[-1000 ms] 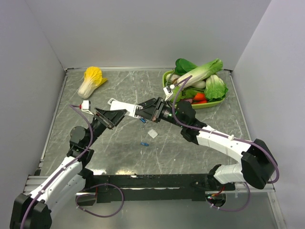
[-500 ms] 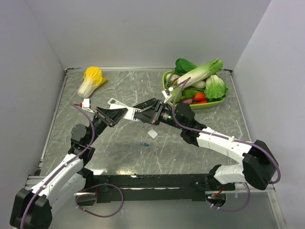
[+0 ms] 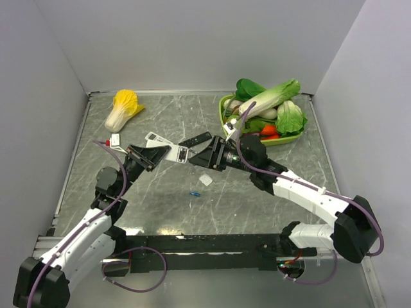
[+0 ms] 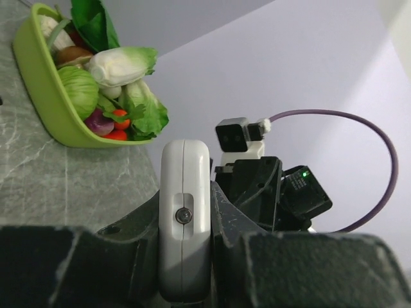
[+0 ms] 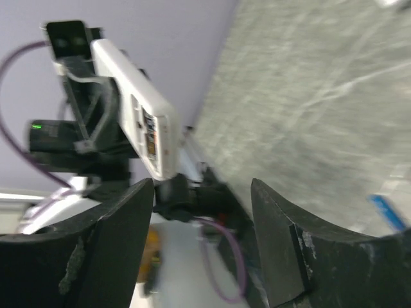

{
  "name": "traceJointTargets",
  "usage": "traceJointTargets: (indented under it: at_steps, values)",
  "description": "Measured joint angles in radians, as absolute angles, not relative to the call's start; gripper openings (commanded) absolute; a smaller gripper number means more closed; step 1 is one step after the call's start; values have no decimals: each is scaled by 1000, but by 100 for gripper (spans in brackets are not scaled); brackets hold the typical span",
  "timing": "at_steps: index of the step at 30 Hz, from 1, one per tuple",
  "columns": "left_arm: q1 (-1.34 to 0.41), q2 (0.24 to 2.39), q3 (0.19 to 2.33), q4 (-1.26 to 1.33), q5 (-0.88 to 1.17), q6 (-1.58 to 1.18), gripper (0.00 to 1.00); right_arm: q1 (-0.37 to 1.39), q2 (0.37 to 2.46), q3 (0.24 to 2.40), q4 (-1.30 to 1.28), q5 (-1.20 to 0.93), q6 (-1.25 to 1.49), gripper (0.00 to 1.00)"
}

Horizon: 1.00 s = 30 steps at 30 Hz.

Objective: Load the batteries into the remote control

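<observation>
Our left fingers (image 4: 138, 247) pinch the remote control (image 3: 171, 153), its long axis pointing toward our right fingers (image 5: 115, 244), which are spread and empty. One blue battery (image 3: 194, 193) lies on the worktop (image 3: 311, 123) just nearside of them, so the right arm is nearer.

In the left wrist view the remote control (image 4: 184, 186) is seen end-on. Its button face is turned out of sight, and its lower part is in plain view at 6 o'clock between the dark fingers of the left hand (image 4: 185, 206). The green basket (image 4: 40, 96) is cut off at 10 o'clock. The right wrist view is smeared: the remote's label is unreadable and the blue battery (image 5: 386, 210) at 3 o'clock is only a streak. From above, the contents of the remote's bay are too small to tell.
</observation>
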<state>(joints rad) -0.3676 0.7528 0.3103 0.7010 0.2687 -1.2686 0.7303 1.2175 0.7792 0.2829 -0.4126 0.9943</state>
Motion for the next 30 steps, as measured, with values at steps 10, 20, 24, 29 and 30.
traceJointTargets:
  at_steps: [10,20,24,29,30]
  values:
    - [-310,781,266,496,289,-1271,1,632,1257,985,-225,-387,444,63]
    - [-272,844,221,377,368,-1241,1,647,1558,1123,-500,-281,119,52]
    - [-268,866,205,381,401,-1237,1,661,1657,1162,-530,-233,67,50]
    - [-268,881,198,374,430,-1230,1,678,1743,1209,-542,-196,21,46]
    - [-268,881,198,375,433,-1225,1,683,1761,1226,-543,-191,14,45]
